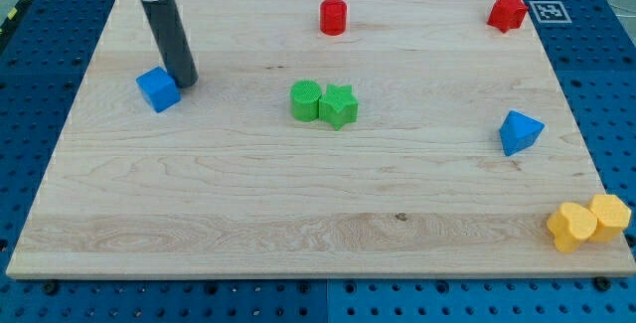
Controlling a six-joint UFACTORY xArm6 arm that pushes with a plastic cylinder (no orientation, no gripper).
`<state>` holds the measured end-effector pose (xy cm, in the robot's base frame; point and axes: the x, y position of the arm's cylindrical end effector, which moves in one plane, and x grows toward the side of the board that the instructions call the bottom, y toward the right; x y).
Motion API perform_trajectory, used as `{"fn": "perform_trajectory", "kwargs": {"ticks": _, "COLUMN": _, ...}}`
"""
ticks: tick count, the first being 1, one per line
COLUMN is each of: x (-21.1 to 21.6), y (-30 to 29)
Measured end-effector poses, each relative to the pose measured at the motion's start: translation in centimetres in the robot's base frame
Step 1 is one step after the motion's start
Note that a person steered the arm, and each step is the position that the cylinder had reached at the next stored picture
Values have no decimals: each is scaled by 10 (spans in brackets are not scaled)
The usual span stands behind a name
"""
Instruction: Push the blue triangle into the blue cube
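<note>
The blue cube [158, 89] sits near the view's left side of the wooden board [248, 194]. The blue triangle [519, 131] lies far away at the view's right side. My tip [185, 81] stands just to the right of the blue cube, close to or touching its upper right edge. The dark rod rises from it toward the view's top left.
A green cylinder [306, 100] and a green star [338, 105] touch each other mid-board. A red cylinder [333, 16] stands at the top centre and a red star [507, 11] at the top right. Two yellow blocks [588, 222] sit at the bottom right corner.
</note>
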<state>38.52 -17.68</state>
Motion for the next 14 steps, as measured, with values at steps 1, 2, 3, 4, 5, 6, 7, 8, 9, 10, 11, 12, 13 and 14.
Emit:
{"fn": "perform_trajectory", "kwargs": {"ticks": 1, "x": -15, "y": 7}}
{"fn": "perform_trajectory", "kwargs": {"ticks": 2, "x": -58, "y": 86}}
{"fn": "perform_trajectory", "kwargs": {"ticks": 3, "x": -67, "y": 209}}
{"fn": "perform_trajectory", "kwargs": {"ticks": 4, "x": -60, "y": 329}}
{"fn": "perform_trajectory", "kwargs": {"ticks": 5, "x": -32, "y": 429}}
{"fn": "perform_trajectory", "kwargs": {"ticks": 6, "x": 1, "y": 502}}
{"fn": "perform_trajectory", "kwargs": {"ticks": 7, "x": 34, "y": 505}}
{"fn": "perform_trajectory", "kwargs": {"ticks": 8, "x": 46, "y": 466}}
{"fn": "perform_trajectory", "kwargs": {"ticks": 9, "x": 62, "y": 425}}
{"fn": "perform_trajectory", "kwargs": {"ticks": 10, "x": 86, "y": 393}}
{"fn": "perform_trajectory", "kwargs": {"ticks": 11, "x": 82, "y": 397}}
{"fn": "perform_trajectory", "kwargs": {"ticks": 12, "x": 93, "y": 419}}
{"fn": "perform_trajectory", "kwargs": {"ticks": 13, "x": 118, "y": 403}}
{"fn": "perform_trajectory", "kwargs": {"ticks": 14, "x": 132, "y": 345}}
